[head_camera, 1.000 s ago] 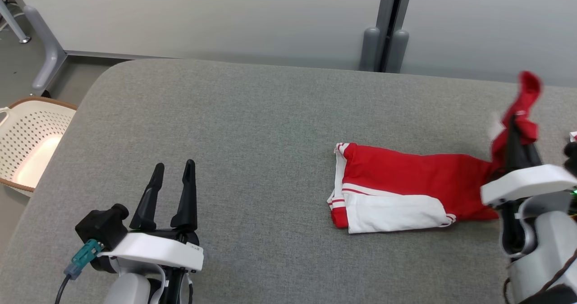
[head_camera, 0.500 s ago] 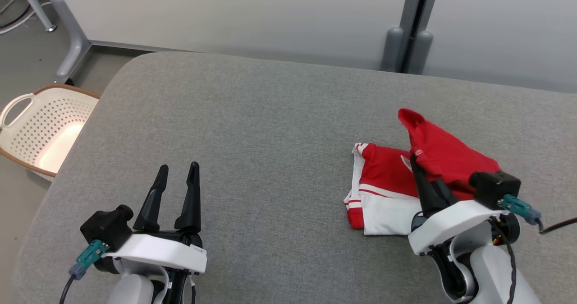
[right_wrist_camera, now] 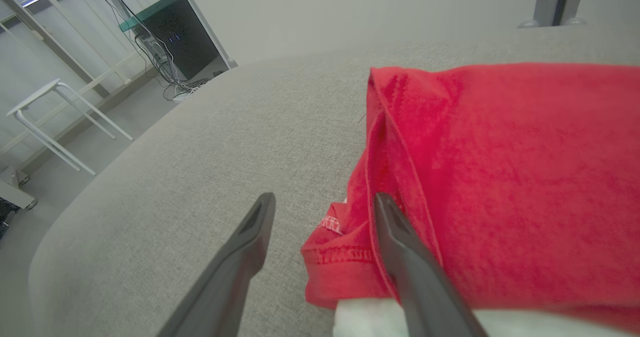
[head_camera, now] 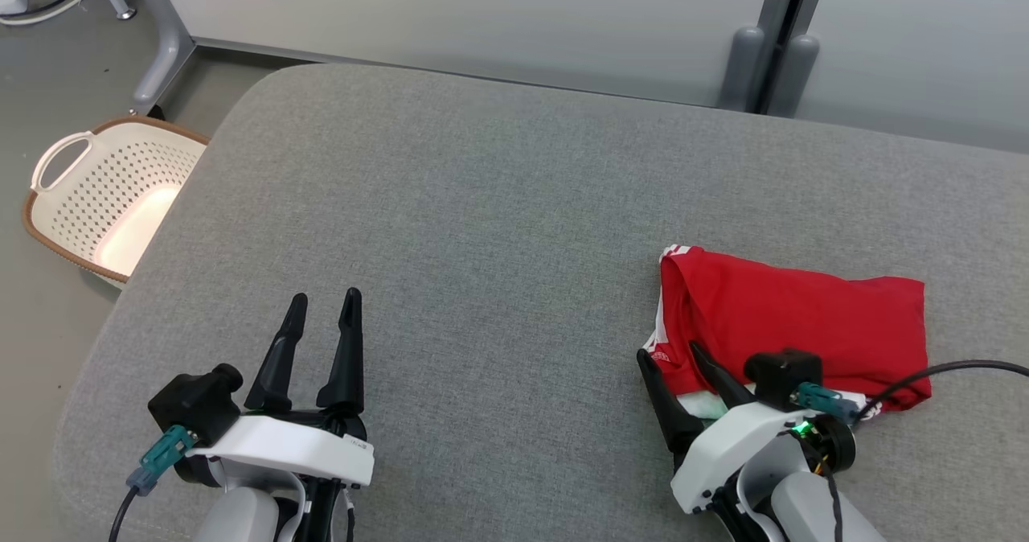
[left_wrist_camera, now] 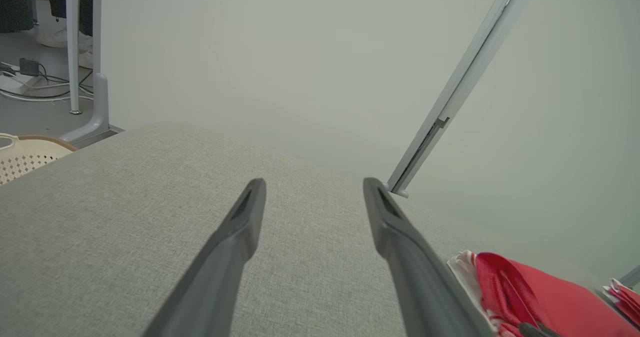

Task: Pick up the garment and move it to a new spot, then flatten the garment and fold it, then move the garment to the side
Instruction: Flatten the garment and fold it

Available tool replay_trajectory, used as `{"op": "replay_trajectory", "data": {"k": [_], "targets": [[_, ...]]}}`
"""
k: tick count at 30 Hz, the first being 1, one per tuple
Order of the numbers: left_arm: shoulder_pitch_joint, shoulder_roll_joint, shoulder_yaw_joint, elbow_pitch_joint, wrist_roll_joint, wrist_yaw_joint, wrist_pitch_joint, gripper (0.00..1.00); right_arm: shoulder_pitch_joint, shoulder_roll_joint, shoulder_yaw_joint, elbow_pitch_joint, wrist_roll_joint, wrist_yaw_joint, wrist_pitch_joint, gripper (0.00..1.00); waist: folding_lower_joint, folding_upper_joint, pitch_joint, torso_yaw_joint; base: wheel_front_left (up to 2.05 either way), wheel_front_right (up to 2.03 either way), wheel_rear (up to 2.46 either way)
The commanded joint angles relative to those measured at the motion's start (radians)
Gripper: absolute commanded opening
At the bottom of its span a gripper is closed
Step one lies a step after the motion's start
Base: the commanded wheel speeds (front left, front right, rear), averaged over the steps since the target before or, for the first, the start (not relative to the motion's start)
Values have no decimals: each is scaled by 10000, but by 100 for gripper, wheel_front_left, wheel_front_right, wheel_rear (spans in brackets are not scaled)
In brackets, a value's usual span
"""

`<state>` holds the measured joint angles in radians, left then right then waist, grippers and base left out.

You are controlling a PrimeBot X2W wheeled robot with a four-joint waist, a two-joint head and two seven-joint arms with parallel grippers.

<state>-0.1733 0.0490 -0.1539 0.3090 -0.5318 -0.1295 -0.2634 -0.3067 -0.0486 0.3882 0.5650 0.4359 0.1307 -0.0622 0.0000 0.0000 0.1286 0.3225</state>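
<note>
- Surroundings: grey fabric-covered desk (head_camera: 482, 204) with rounded corners. Pale partition wall behind it, with a pair of grey posts (head_camera: 760, 67) standing at its joint.
- On the floor off the desk's left edge: one cream perforated basket (head_camera: 88, 196) with a brown rim, well apart from the garment. A grey frame leg (head_camera: 165, 51) stands behind it.
- Right wrist view, background: white stool (right_wrist_camera: 55, 89), a dark cabinet (right_wrist_camera: 175, 32) and loose cables on the floor.
- Obstructions: open desk surface between the two pincers. A black cable (head_camera: 949, 367) from the right wrist crosses the garment's near right corner.
- Count: one garment, one basket, two pincers. A bit of red-and-white cloth (left_wrist_camera: 624, 296) sits at the right edge of the left wrist view; cannot tell whether it is a separate piece.
- Garment (head_camera: 796, 325): red with white trim, lying folded on the right half of the desk, red layer on top, white showing underneath at the near edge.
- Right pincer (head_camera: 674, 361): fingers spread wide at the garment's near left corner. One finger (right_wrist_camera: 400, 247) lies over the red hem, and the other is above bare desk just beside it. The hem corner sits between them, not pinched.
- Left pincer (head_camera: 325, 299): fingers wide apart, nothing between them, over bare desk at the near left, well apart from the garment.
</note>
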Motion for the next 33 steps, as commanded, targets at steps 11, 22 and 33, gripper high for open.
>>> {"op": "replay_trajectory", "data": {"k": [11, 22, 33], "targets": [[-262, 37, -195, 20, -323, -17, -10, 100, -683, -25, 1789, 1235, 927, -1, -207, 100, 0, 0, 376, 201, 0, 0, 0], [-199, 39, 57, 3, -190, -18, -10, 100, -1355, -193, 2248, 512, 1786, -1, -1059, 100, 0, 0, 27, -296, 0, 0, 0], [-193, 39, 161, -678, -23, -18, -10, 100, -1131, -1915, -611, -1607, -325, -1, -1694, 100, 0, 0, -242, -1008, 0, 0, 0]]}}
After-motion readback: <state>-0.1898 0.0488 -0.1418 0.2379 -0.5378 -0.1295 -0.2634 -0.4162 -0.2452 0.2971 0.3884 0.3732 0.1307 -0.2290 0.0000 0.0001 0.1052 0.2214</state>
